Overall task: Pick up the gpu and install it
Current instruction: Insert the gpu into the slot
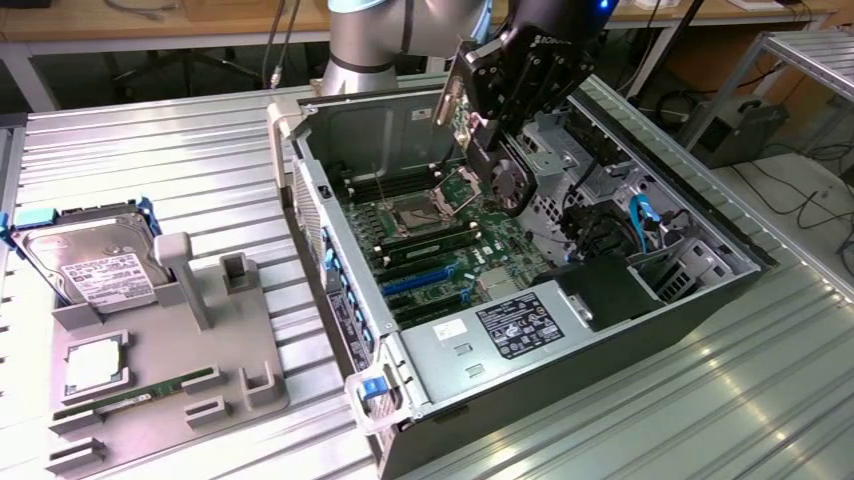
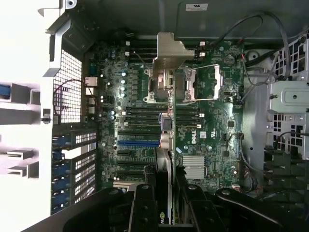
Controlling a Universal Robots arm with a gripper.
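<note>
Hanging over the open computer case (image 1: 601, 400), the claw (image 1: 514, 125) grips the gpu (image 1: 507, 185) between its closed-in black fingers (image 1: 497, 85). The card stands on edge, its silver bracket (image 1: 451, 100) toward the case's rear wall and its round fan lowermost. It sits above the motherboard (image 1: 447, 255) near the CPU socket (image 1: 414, 215), apart from the blue slots (image 1: 420, 282). In the wrist view the gpu (image 2: 167, 145) appears edge-on, rising from the claw (image 2: 169, 212). On the counter (image 1: 160, 150) at the exterior view's left, a gray tray (image 1: 160, 410) holds a hard drive (image 1: 94, 265) and a green memory stick (image 1: 140, 392).
</note>
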